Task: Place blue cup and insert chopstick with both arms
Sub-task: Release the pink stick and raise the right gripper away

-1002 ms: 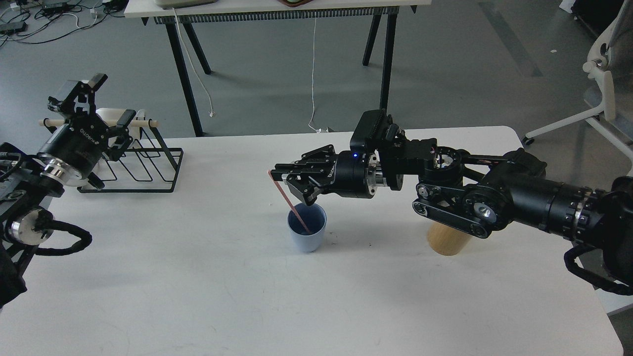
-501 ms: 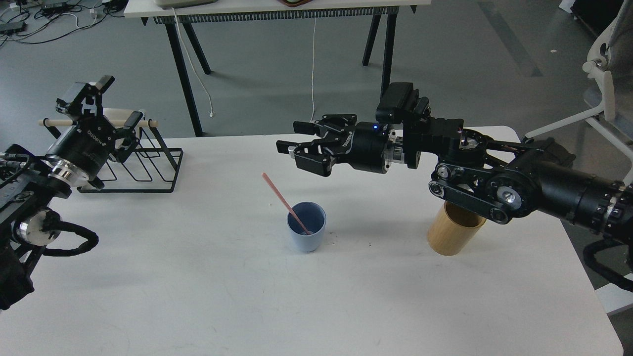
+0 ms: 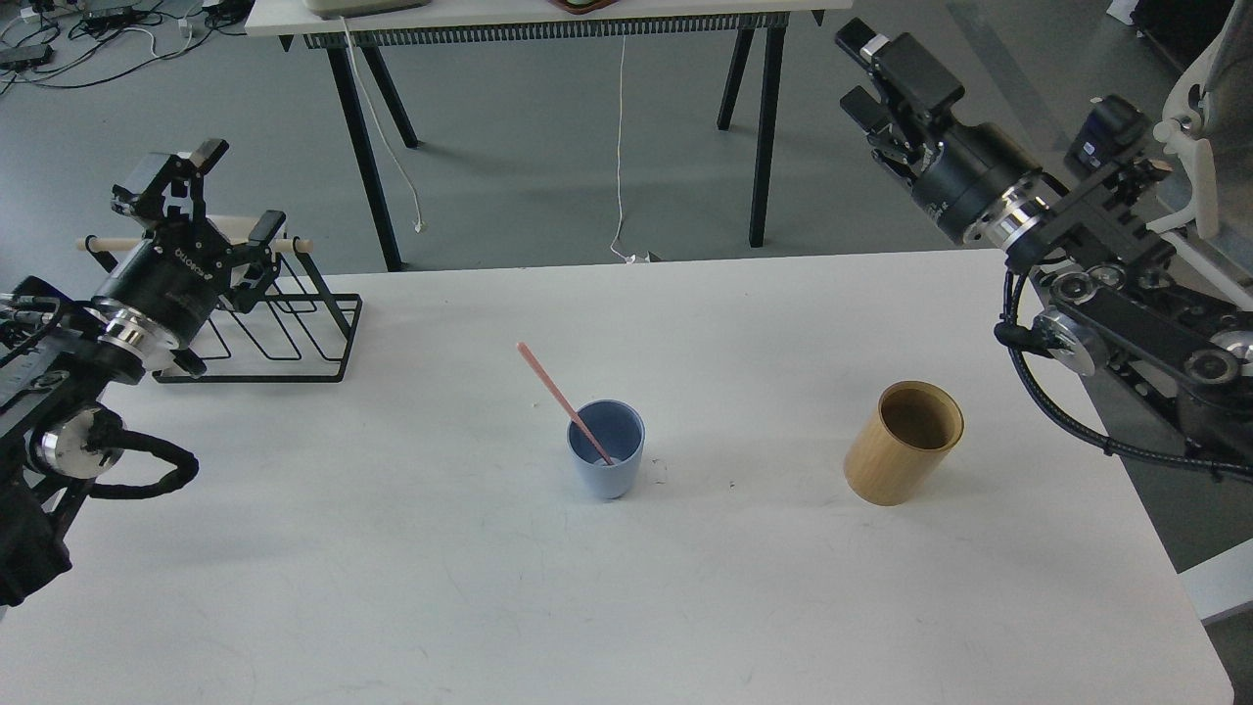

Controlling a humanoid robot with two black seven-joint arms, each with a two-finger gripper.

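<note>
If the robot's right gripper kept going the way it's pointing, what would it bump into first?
Probably nothing on the table. The right gripper points up and away, over the grey floor, though depth is hard to judge.

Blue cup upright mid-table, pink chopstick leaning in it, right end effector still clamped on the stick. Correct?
Not quite. The head view shows the right end effector raised well clear, up and to the right beyond the table's far edge, holding nothing. The rest stands: the blue cup is upright mid-table and the pink chopstick leans in it, top tilted up-left.
</note>
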